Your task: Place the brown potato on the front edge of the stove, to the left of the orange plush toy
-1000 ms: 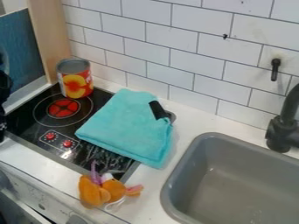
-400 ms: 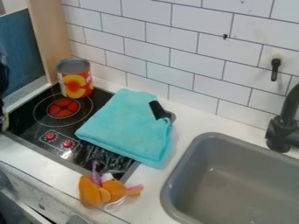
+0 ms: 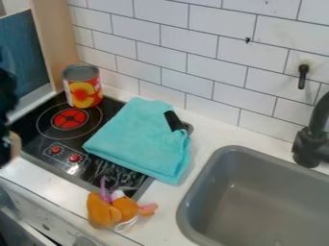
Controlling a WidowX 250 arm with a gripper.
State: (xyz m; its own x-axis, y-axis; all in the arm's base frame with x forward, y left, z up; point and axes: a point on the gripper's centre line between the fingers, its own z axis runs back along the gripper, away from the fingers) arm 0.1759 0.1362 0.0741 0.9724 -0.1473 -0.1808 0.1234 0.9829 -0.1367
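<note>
A white counter (image 3: 210, 137) is running below a wall (image 3: 193, 41) of rectangular tiles, framing a smooth gray sink (image 3: 221, 192). On the glossy black stove (image 3: 38, 139), a cylindrical can (image 3: 83, 93) is standing beside a folded, fuzzy turquoise cloth (image 3: 138, 139), which is overlapping the counter; a plush orange toy (image 3: 108, 211) is lying in front. The gripper (image 3: 7, 122) is hanging by the stove's left side; whether it's clenched or released, I can't tell.

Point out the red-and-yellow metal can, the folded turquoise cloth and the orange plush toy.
Red-and-yellow metal can (image 3: 83, 91): camera view, label side.
Folded turquoise cloth (image 3: 138, 139): camera view, middle.
Orange plush toy (image 3: 99, 210): camera view, left part.
</note>
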